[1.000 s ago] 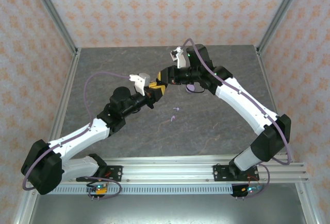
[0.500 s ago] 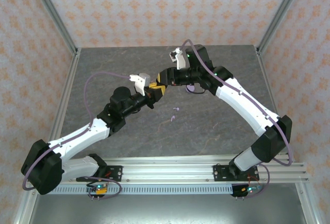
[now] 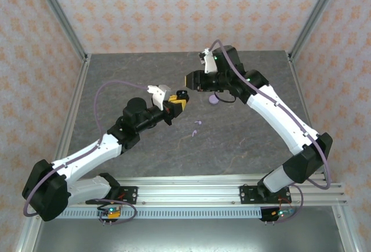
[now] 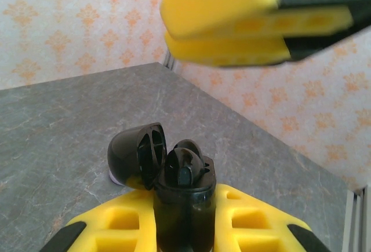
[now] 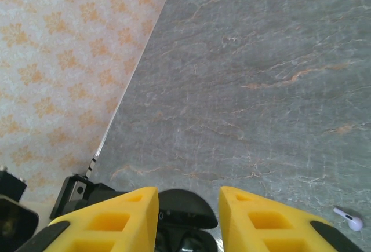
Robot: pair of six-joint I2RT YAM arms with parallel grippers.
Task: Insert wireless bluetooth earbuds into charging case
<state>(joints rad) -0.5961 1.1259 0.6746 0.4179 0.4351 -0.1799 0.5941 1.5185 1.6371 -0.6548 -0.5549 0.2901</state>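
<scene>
Fingers [image 4: 272,220] of left gripper [image 3: 179,103]: pressed together on the black charging case [image 4: 182,205], which is pinched at its lower body between the two yellow fingers.
Fingers [image 5: 116,220] of right gripper [image 3: 189,80]: spread, with a clear gap left between them; nothing is pinched.
Black charging case: held over the grey table [image 3: 243,148], a little left of the middle of the scene. Its lid [image 4: 136,153] is seen folded open to one side in the left wrist view.
Inside of the case: a dark rounded form is seen in the mouth; whether it is an earbud cannot be told.
Place of right gripper: just far and right of the black charging case, apart from it. In the left wrist view its yellow fingers are seen over the case; in the right wrist view the case is seen below the gap.
Lilac earbuds [image 3: 198,123]: two are laid on the table, near and right of the held case, close together but not touching. One is seen also in the lower right corner of the right wrist view.
Lilac case [image 3: 213,98]: placed on the table just beside the right arm, right of the black charging case; open or closed cannot be told.
Walls [image 3: 174,8]: pale panels with an orange pattern are stood around the table.
</scene>
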